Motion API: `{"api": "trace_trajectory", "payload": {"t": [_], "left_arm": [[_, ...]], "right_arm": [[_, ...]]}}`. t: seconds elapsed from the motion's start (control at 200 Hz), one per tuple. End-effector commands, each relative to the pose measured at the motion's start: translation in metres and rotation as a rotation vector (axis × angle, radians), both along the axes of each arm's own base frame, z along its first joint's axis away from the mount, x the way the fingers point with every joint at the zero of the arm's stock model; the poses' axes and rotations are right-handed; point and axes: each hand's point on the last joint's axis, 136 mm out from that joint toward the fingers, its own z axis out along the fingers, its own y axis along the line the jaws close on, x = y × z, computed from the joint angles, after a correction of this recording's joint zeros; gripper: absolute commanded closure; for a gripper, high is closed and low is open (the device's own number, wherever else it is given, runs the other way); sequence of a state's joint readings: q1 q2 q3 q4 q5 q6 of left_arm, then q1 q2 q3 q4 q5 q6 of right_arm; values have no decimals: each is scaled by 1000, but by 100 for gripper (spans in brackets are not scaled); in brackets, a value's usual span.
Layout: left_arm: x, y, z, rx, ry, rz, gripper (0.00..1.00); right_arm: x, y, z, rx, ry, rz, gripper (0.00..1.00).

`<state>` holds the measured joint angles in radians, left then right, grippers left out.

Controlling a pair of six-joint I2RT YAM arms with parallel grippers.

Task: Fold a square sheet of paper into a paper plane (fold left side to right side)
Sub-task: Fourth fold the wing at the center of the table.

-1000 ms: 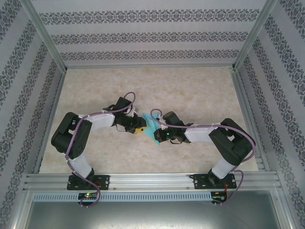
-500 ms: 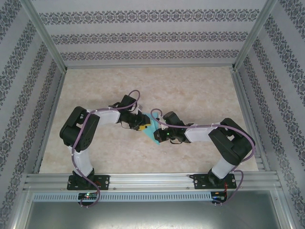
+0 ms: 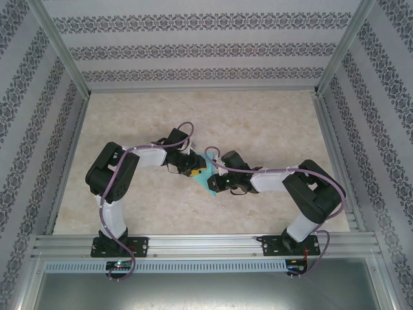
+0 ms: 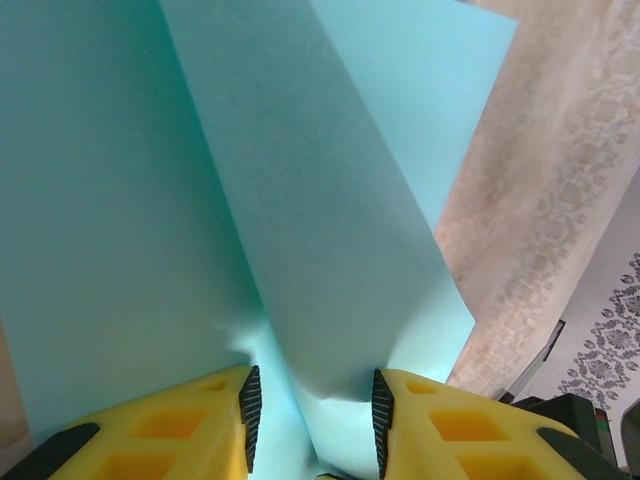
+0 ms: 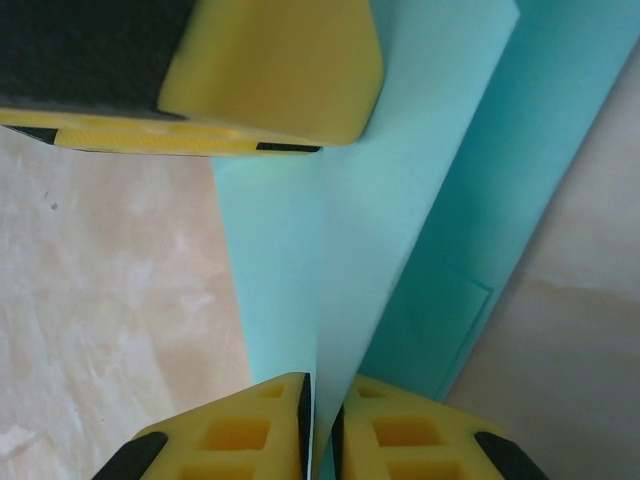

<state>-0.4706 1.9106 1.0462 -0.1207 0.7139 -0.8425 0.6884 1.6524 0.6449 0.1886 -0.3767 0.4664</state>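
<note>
Left hand [image 4: 315,405]: fingers half-closed about a raised flap of the turquoise sheet of paper [image 4: 120,200]; pinching or loose, cannot tell. Right hand [image 5: 320,410]: fingers nearly together around an upright fold edge; grip unclear. Hands sit at the sheet's 10 and 4 o'clock, probably steadying the crease. Sheet lies mid-way across the bench [image 3: 271,123].

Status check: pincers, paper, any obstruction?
Left pincer part open astride raised paper fold. Right pincer nearly closed on paper edge, grip unclear. No obstruction seen.
</note>
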Motion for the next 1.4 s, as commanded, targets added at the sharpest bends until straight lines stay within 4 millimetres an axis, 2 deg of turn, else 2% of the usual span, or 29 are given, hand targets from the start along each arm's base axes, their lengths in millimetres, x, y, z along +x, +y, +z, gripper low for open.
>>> {"api": "trace_trajectory", "payload": {"t": [0.0,0.29,0.565,0.689,0.799,1.144,1.394], "left_arm": [[-9,7,-14,71,36,-10,61],[-9,8,-17,80,39,-10,62],[-10,7,-17,77,40,-11,62],[-10,7,-15,75,36,-13,62],[-9,7,-14,71,32,-13,62],[-9,6,-11,65,27,-14,62],[-8,6,-10,64,23,-13,62]], "right_arm": [[-8,-10,-10,-24,58,-9,82],[-1,-8,15,44,33,-22,76],[10,-19,43,157,26,-73,68],[18,-25,51,190,56,-106,68],[19,-23,50,165,84,-91,67],[14,-5,21,113,174,-70,65],[11,10,17,123,200,-32,69]]}}
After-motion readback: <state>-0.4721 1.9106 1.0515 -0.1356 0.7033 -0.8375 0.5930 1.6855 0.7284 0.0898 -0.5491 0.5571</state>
